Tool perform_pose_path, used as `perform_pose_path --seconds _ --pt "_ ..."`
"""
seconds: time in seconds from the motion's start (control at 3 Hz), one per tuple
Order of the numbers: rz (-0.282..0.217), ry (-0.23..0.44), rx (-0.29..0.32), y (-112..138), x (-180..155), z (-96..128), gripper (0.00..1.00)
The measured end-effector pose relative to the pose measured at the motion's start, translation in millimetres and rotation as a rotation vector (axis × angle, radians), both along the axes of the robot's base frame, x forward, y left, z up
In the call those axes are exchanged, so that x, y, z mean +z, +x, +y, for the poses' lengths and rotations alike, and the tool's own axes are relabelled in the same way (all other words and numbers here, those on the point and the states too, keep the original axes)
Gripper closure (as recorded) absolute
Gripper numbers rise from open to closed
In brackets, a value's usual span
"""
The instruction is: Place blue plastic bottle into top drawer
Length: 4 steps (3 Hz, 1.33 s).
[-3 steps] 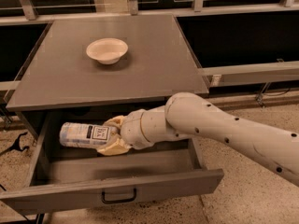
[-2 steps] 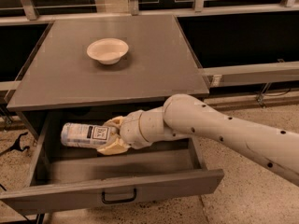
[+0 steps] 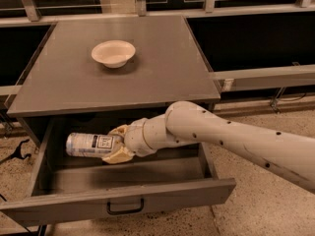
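We find the gripper (image 3: 117, 145) inside the open top drawer (image 3: 123, 200), its fingers clamped on the blue plastic bottle (image 3: 88, 144), which lies horizontally towards the drawer's left side. Against the earlier frame, gripper and bottle sit marginally lower. The white bowl (image 3: 113, 52) rests unmoved on the cabinet top (image 3: 162, 73).

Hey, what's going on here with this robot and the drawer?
The robot arm reaches into the open top drawer. Its gripper is shut on the blue plastic bottle, held on its side inside the drawer and not yet released. A white bowl sits on the cabinet top.
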<state>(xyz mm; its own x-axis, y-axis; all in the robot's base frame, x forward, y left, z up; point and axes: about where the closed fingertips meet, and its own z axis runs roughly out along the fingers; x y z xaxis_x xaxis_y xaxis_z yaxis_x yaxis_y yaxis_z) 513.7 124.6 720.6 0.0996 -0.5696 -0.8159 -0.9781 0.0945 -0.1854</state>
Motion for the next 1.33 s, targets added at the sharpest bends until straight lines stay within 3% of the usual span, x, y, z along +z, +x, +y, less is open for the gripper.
perform_pose_path --seconds 1.0,1.33 --pt "0.071 -0.097 0.016 -3 -62 1 1.00" --pt "0.075 -0.081 0.013 -6 -79 1 1.00"
